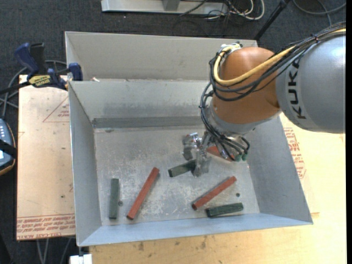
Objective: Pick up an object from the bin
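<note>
A short dark green bar point(177, 171) lies flat on the floor of the bin point(137, 147), about its middle. It runs nearly left to right, and its right end, turned slightly to the far side, meets the tip of the gripper point(197, 159). To its near left a long red bar point(143, 193) lies aslant, its near end leftmost. Further left, a left dark green bar point(114, 198) points near to far. At the near right a second red bar point(214, 193) lies aslant, and just beside its near end a near dark green bar point(225, 209) runs left to right
</note>
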Robot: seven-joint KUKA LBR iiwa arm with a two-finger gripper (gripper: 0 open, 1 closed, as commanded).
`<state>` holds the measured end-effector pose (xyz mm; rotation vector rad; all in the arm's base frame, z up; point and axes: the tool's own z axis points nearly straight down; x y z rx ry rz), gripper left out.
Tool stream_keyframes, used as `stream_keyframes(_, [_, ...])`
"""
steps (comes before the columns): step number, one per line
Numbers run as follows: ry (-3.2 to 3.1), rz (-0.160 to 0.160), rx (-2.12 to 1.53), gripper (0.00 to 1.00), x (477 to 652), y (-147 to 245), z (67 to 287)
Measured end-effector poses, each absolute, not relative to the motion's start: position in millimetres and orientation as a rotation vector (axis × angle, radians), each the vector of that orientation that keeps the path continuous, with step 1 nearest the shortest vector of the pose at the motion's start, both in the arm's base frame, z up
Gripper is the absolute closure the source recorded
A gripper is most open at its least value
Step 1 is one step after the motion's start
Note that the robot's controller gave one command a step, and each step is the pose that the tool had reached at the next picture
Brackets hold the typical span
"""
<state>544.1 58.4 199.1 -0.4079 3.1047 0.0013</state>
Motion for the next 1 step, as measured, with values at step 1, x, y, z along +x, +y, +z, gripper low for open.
stream_keyframes(1, [3.098, 0.000, -0.472, 1.00, 535.8, 52.6, 241.2])
